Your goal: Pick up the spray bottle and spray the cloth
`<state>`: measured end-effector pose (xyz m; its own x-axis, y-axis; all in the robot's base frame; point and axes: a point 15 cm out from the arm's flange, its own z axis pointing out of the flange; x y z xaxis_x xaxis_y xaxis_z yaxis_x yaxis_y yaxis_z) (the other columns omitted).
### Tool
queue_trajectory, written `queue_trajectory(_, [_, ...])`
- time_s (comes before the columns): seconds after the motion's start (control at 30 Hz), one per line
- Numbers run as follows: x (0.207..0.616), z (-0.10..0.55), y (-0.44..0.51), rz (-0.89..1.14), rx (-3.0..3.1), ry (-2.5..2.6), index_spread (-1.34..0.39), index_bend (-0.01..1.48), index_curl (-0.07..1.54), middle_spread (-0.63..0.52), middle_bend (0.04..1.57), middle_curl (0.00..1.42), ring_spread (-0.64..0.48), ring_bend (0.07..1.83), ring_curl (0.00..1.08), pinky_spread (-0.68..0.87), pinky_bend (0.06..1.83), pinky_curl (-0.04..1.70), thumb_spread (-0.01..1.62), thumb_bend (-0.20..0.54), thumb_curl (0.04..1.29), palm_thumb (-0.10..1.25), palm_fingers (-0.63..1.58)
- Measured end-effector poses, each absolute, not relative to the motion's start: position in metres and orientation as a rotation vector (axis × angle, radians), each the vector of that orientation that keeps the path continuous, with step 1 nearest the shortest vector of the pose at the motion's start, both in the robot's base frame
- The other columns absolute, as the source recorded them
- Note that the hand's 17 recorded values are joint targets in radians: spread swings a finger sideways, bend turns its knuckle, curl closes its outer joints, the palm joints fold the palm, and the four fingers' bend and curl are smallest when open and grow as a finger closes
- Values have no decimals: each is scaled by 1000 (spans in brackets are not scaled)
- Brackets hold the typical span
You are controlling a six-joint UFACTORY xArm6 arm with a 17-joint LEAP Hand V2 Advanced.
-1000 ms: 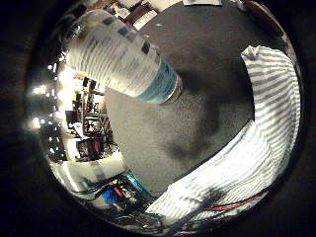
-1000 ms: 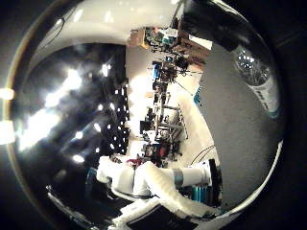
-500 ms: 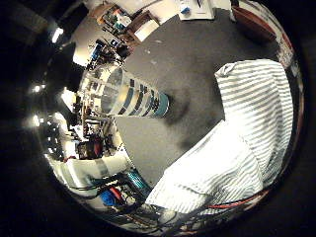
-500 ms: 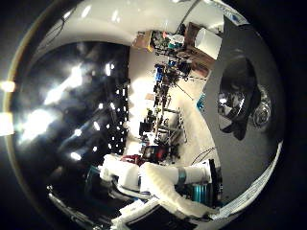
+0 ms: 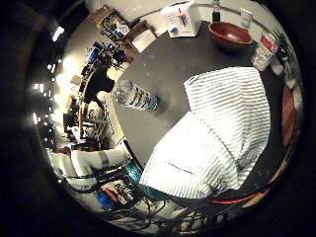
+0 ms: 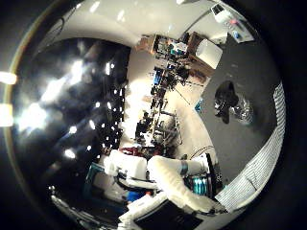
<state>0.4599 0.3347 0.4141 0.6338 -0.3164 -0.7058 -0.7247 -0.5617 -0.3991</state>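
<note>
Your hand was well clear of everything on the worktop (image 5: 163,64), and neither palm view showed its fingers, so you could not tell whether it was released or clenched. Only the white arm (image 6: 175,179) reached in from the edge of both views.

You had the spray bottle (image 5: 134,96) standing upright on the dark worktop, close to the edge that faces the arm's base. It was a clear bottle with a banded label and a black spray head; in the thumb side view you saw it from above, the black head against the clear body. Nothing touched it.

You had the cloth (image 5: 217,136), white with thin grey stripes, lying folded just beside the bottle but apart from it, a strip of bare worktop between them. It covered much of the worktop's middle, and one corner hung over the edge nearest the arm's base.

Along the far edge you could see a brown bowl (image 5: 231,34), a white box-like device (image 5: 183,19) with a red mark on it, and a few small containers (image 5: 264,49) near the bowl, all well apart from the bottle. Beyond the worktop lay a cluttered room with shelves and equipment.
</note>
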Motion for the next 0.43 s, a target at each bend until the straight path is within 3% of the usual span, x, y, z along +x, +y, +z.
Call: queue_trajectory(0.43, [442,444,206,633,-2166,971,-248,167,269,243,169,240,275,219,256,457,434,315,1064,-23,289,532,-30])
